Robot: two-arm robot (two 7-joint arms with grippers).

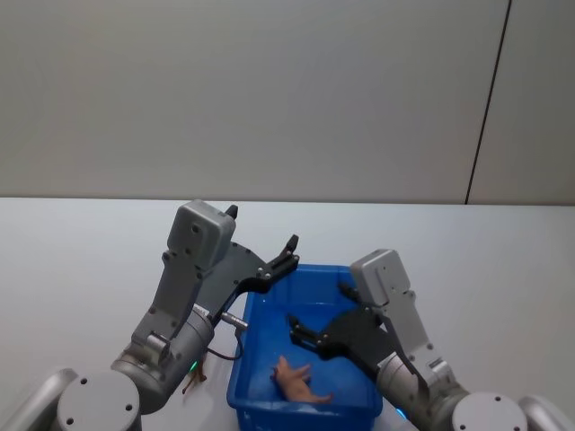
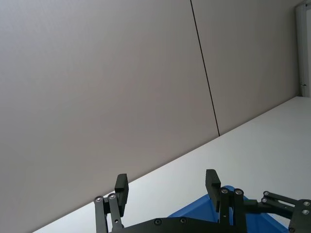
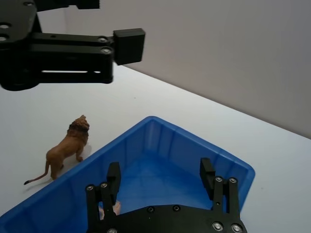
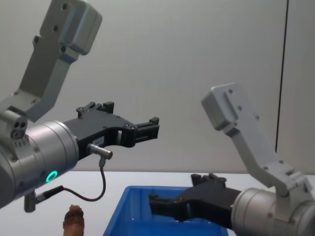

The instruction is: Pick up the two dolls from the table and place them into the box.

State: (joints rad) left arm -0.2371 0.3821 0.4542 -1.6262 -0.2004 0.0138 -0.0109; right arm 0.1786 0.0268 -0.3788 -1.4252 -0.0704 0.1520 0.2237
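I see the left gripper (image 2: 166,177) spread wide above the bright blue plastic box (image 1: 314,268); right gripper (image 3: 160,167) wide over it; rough brown lion doll (image 3: 68,148) just left.

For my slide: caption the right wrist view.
Open right hand above the blue box; brown lion stands outside on the table.

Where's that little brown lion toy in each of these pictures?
Head view: lion, low left, under the left arm, beside the box.
Left wrist view: faces the wall past the box corner.
Right wrist view: middle left, outside the box.
Chest view: bottom edge, left of box.
Landmark: the box.
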